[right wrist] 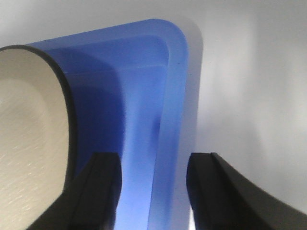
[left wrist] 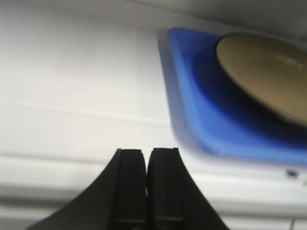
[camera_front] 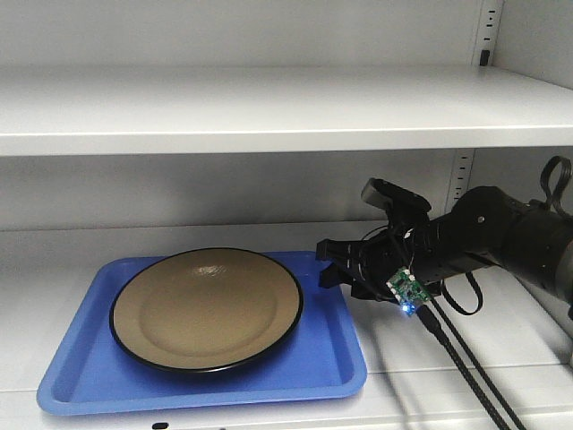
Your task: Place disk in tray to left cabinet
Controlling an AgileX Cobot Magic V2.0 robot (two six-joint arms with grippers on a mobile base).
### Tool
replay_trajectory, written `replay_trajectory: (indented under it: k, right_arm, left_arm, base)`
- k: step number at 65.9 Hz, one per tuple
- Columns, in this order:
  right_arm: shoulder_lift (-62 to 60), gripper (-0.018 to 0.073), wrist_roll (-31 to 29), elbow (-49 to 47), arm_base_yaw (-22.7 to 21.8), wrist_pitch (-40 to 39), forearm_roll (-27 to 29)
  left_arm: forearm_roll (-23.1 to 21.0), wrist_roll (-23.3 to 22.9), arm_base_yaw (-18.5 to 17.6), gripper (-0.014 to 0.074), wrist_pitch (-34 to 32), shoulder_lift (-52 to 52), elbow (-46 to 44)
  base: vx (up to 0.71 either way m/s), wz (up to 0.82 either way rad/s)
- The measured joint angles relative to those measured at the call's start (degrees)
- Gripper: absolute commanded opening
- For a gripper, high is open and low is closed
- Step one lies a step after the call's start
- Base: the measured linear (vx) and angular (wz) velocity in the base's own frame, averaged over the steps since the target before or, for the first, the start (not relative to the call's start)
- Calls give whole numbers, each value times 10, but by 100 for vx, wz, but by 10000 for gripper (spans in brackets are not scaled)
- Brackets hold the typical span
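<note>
Blue plastic, the tray [camera_front: 72, 376] lies flat on the cabinet [camera_front: 269, 107] shelf with the disk [camera_front: 206, 309] resting on it; the left gripper [left wrist: 146, 165], pressed together and empty, hangs off the tray's left edge. Stiff, glossy and probably slippery and breakable, the disk is best moved by the tray's lip, which the right gripper [right wrist: 152, 184] straddles, spread.

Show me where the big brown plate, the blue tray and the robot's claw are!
disk [camera_front: 206, 309]: front view, middle of its tan face.
tray [camera_front: 336, 363]: front view, bare blue floor near the right lip.
right gripper [camera_front: 329, 264]: front view, between its black fingertips.
</note>
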Motion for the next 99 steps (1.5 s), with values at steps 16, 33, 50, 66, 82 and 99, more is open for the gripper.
replay_trajectory:
  k: [16, 33, 50, 66, 82, 99]
  right_arm:
    - [0, 399, 0, 0, 0, 0, 0]
    - [-1, 399, 0, 0, 0, 0, 0]
    - [-1, 399, 0, 0, 0, 0, 0]
    - [-1, 399, 0, 0, 0, 0, 0]
    - [-1, 399, 0, 0, 0, 0, 0]
    - [-2, 398, -1, 0, 0, 0, 0]
  left_arm:
    - [72, 0, 0, -8, -2, -191, 139]
    - [77, -7, -3, -8, -57, -291, 259]
    - [86, -45, -13, -8, -152, -292, 269]
    - [87, -45, -13, -6, -158, -292, 269]
    - [87, -45, -13, -6, -158, -292, 269]
    - [87, -45, -13, -6, -158, -292, 269]
  base:
    - [0, 0]
    - [0, 0]
    - [0, 0]
    - [0, 0]
    - [0, 0]
    - [0, 0]
